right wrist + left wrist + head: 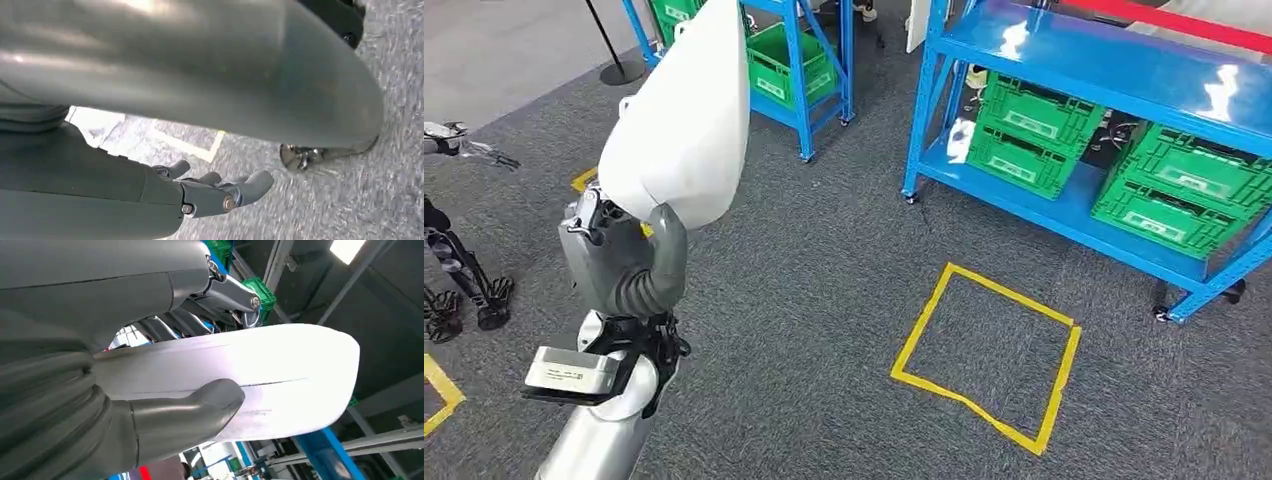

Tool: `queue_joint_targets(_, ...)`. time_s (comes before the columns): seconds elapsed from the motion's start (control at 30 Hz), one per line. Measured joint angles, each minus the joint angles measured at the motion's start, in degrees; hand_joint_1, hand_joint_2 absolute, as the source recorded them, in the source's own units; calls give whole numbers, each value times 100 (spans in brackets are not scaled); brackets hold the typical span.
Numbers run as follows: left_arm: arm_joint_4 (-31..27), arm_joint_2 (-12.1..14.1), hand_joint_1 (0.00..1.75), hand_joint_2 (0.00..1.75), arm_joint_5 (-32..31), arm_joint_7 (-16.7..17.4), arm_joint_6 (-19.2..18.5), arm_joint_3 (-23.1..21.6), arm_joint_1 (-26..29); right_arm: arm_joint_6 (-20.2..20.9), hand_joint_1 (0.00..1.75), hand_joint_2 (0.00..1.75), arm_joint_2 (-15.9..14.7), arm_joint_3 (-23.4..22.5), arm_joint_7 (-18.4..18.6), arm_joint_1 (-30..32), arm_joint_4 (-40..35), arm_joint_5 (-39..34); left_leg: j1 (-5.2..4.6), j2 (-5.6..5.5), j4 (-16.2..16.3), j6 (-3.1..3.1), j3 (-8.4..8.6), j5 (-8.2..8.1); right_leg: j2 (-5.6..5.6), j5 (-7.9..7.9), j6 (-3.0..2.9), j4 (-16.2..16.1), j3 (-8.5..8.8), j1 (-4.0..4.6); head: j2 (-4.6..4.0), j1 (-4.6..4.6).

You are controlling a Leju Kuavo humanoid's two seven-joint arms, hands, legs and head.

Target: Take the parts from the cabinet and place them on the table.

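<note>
A large white curved shell part (689,110) stands upright in my left hand (629,265), raised over the grey carpet at the left of the head view. In the left wrist view the thumb (190,410) presses on one face of the white part (280,380) and the dark fingers (200,322) wrap behind it. My right hand (215,192) hangs low over the carpet, its fingers loosely bent with nothing in them.
A blue rack (1074,60) with green crates (1034,120) stands at the right. A second blue rack (802,100) holding a green crate (774,65) is at the back. A yellow tape square (989,350) marks the carpet. Dark equipment (454,270) stands at the left edge.
</note>
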Motion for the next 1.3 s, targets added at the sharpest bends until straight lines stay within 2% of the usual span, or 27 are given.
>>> queue_joint_targets(0.07,4,4,175,175,-35,24,-15,4,-29,13,0,0,-20,2,-13,6,-2,31,-1,450,456,-58,-206,-314,-102,0,-63,-25,24,0,0,-72)
queue_joint_targets(0.1,7,9,175,175,-42,37,-15,4,-19,13,0,0,-20,2,-15,11,-2,41,23,571,927,-95,-433,-558,-157,-6,-72,-24,22,4,0,-77)
queue_joint_targets(0.17,9,33,175,175,-46,50,-13,7,44,31,0,0,-20,4,-9,23,-2,92,62,628,1705,-148,-813,-837,-277,-12,-77,-21,17,5,0,-79)
queue_joint_targets(0.2,2,57,175,175,-52,52,-7,13,85,35,0,0,-20,11,0,27,-2,128,85,639,1772,-167,-847,-795,-331,-16,-70,-20,22,3,0,-79)
queue_joint_targets(0.23,-18,90,175,175,-59,55,0,28,124,41,0,0,-15,28,2,31,-2,162,105,659,1543,-181,-731,-608,-388,-24,-58,-18,27,-1,0,-81)
queue_joint_targets(0.3,-123,122,175,175,-107,63,64,79,177,57,0,0,-11,85,2,34,-2,251,123,791,502,-187,-181,-114,-493,-48,-21,-8,56,-10,0,-81)
queue_joint_targets(0.33,-183,131,175,175,-127,66,103,107,193,66,0,0,-13,116,-4,34,-2,299,117,1054,50,-179,66,-7,-525,-66,11,2,72,12,0,-83)
queue_joint_targets(0.37,-221,142,175,175,-142,66,123,133,224,66,0,0,-22,131,-13,33,-2,326,79,1074,-15,-115,78,-50,-546,-91,55,25,74,54,0,-90)
queue_joint_targets(0.5,-439,205,175,175,-218,48,234,232,512,68,0,0,-24,223,-33,22,-2,396,71,831,-24,49,58,-5,-720,-103,197,0,125,28,0,-61)
queue_joint_targets(0.53,-485,207,175,175,-227,44,245,240,547,68,0,0,-28,240,-33,26,-2,409,98,786,-37,80,62,15,-557,-190,229,98,111,-2,0,-48)
queue_joint_targets(0.57,-529,212,175,175,-243,26,269,249,566,68,0,0,-29,251,-39,29,-2,411,105,736,-37,117,50,27,-341,-415,235,406,-28,-5,0,-31)
queue_joint_targets(0.6,-553,212,175,175,-267,9,291,251,601,68,0,0,-26,256,-42,34,-2,413,104,697,-37,134,44,31,-231,-640,243,822,-216,-3,0,-2)
queue_joint_targets(0.67,-610,216,175,175,-354,-26,345,262,749,63,0,0,-26,258,-46,46,-2,417,81,579,-29,146,28,33,-155,-983,241,1740,-669,11,0,9)
queue_joint_targets(0.7,-645,219,175,175,-394,-50,367,275,830,55,0,0,-26,258,-28,55,-2,413,75,518,-17,147,23,32,-151,-957,228,1875,-753,19,0,6)
queue_joint_targets(0.73,-680,223,175,175,-422,-59,391,289,885,46,0,0,-26,258,-24,62,-2,406,73,452,-7,146,22,31,-147,-804,207,1723,-698,24,0,11)
queue_joint_targets(0.8,-748,240,175,175,-446,-98,413,304,952,37,0,0,-26,260,-11,66,-2,402,73,314,15,136,24,29,-67,-269,148,759,-246,23,0,17)
queue_joint_targets(0.83,-778,254,175,175,-444,-131,418,308,983,37,0,0,-29,260,-13,63,-2,398,78,267,30,124,18,26,110,-74,113,256,-2,21,0,26)
queue_joint_targets(0.87,-793,271,175,175,-415,-171,429,317,1025,37,0,0,-40,260,-15,59,-2,391,57,239,48,85,0,17,264,-167,108,107,54,32,0,26)
queue_joint_targets(0.97,-831,332,175,175,-365,-212,459,328,1131,41,0,0,-35,260,-66,46,-2,376,92,103,-8,-44,-19,59,124,-126,47,87,52,81,0,33)
queue_joint_targets(1.0,-848,348,175,175,-356,-219,466,332,1148,41,0,0,-31,260,-99,48,-2,371,62,49,-24,-90,-61,72,67,-93,-2,38,68,35,0,30)
queue_joint_targets(1.03,-861,361,175,175,-354,-232,468,337,1173,50,0,0,-15,260,-116,49,-2,365,77,189,48,-90,-60,36,-18,-60,-42,-1,84,13,0,39)
queue_joint_targets(1.07,-868,365,175,175,-352,-245,474,337,1166,50,0,0,-22,260,-140,58,-2,356,56,426,264,-104,-168,-132,-59,-66,-97,-5,84,14,0,-8)
queue_joint_targets(1.1,-863,365,175,175,-350,-243,474,334,1168,50,0,0,-22,260,-155,64,-2,356,64,555,646,-134,-344,-361,-111,-68,-106,-5,79,17,0,-24)
queue_joint_targets(1.17,-839,365,175,175,-347,-245,474,330,1188,57,0,0,-24,260,-153,77,-2,341,87,623,1565,-185,-770,-766,-238,-74,-116,-2,71,31,0,-24)
queue_joint_targets(1.2,-822,367,175,175,-347,-243,474,330,1195,57,0,0,-24,260,-153,78,-2,341,99,631,1793,-200,-870,-797,-303,-75,-116,0,69,32,0,-24)
queue_joint_targets(1.23,-809,369,175,175,-347,-243,474,330,1199,57,0,0,-24,258,-153,77,-2,341,107,637,1737,-208,-834,-712,-349,-76,-114,0,71,32,0,-24)
queue_joint_targets(1.3,-778,378,175,175,-337,-247,463,330,1188,63,0,0,-22,258,-122,70,-2,339,119,718,864,-203,-354,-253,-450,-88,-94,5,87,29,0,-26)
